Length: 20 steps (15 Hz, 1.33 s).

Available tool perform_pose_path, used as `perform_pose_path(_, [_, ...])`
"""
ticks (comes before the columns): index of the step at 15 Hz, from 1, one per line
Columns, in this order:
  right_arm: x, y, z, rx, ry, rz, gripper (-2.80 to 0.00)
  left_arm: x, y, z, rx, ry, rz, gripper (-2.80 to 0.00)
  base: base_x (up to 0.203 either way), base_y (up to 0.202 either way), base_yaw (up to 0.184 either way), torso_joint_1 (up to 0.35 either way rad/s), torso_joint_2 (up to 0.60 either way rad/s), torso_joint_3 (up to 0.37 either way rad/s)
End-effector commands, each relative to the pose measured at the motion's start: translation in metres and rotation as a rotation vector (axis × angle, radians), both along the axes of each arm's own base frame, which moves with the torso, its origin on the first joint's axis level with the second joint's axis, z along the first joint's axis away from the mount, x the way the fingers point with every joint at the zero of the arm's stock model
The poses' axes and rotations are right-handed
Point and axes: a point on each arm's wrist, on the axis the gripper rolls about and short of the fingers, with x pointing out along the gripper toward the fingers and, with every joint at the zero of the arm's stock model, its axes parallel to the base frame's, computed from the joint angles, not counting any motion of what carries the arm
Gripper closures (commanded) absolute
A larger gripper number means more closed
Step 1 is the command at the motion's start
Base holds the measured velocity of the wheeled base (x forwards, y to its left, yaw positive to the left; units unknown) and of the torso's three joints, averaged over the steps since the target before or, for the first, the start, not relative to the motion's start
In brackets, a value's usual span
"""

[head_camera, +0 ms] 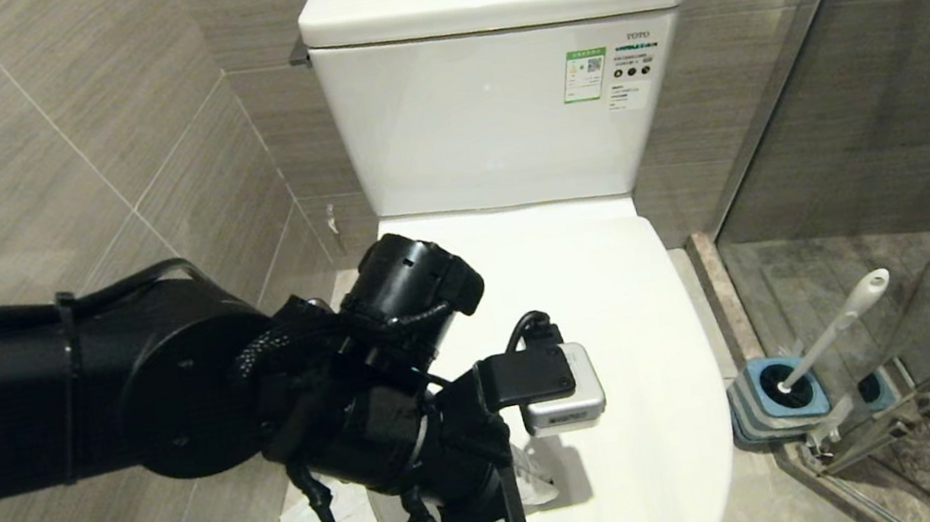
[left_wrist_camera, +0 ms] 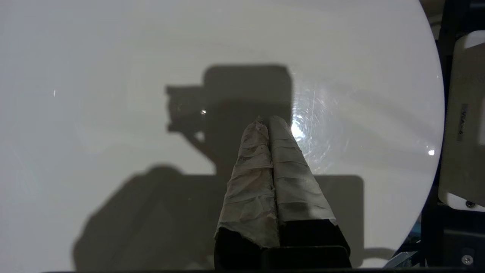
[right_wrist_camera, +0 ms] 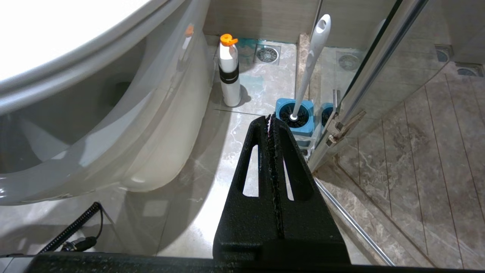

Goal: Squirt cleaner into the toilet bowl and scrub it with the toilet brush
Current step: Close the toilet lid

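Right now your left hand (left_wrist_camera: 268,123) hangs over the closed white toilet lid (head_camera: 616,301), its tape-wrapped fingers (left_wrist_camera: 282,167) pressed together and holding nothing. Your right hand (right_wrist_camera: 271,119) sits low beside the toilet bowl (right_wrist_camera: 151,125), fingers likewise pressed together and empty, pointing toward the toilet brush (right_wrist_camera: 308,64). You can see the brush standing tilted in its blue-topped holder (head_camera: 772,403) on the floor, against the glass shower door (right_wrist_camera: 379,68). A white bottle with an orange cap (right_wrist_camera: 229,72) stands on the floor beside the bowl.

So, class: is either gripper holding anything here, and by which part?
Nothing is held. The left gripper is shut empty over the toilet lid; the right gripper is shut empty.
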Motion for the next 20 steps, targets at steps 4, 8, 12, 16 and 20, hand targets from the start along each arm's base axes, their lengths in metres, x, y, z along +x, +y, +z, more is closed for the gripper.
perform_pose_path(4, [0.0, 0.0, 0.0, 0.001, 0.0, 0.0, 0.0, 0.014, -0.032, -0.046, 0.052, 0.013, -0.02, 0.0, 0.0, 0.0, 0.0, 0.0, 0.0, 0.0])
perform_pose_path(8, [0.0, 0.0, 0.0, 0.001, 0.0, 0.0, 0.0, 0.014, -0.05, -0.076, 0.058, 0.009, -0.045, 0.0, 0.0, 0.0, 0.0, 0.0, 0.0, 0.0])
perform_pose_path(12, [0.0, 0.0, 0.0, 0.001, 0.0, 0.0, 0.0, 0.011, -0.063, -0.094, 0.054, 0.008, -0.074, 0.0, 0.0, 0.0, 0.0, 0.0, 0.0, 0.0])
perform_pose_path(16, [0.0, 0.0, 0.0, 0.001, 0.0, 0.0, 0.0, 0.009, -0.065, -0.101, 0.05, 0.007, -0.077, 0.0, 0.0, 0.0, 0.0, 0.0, 0.0, 0.0])
perform_pose_path(20, [0.0, 0.0, 0.0, 0.001, 0.0, 0.0, 0.0, 0.009, -0.071, -0.105, 0.02, -0.008, -0.076, 0.0, 0.0, 0.0, 0.0, 0.0, 0.0, 0.0])
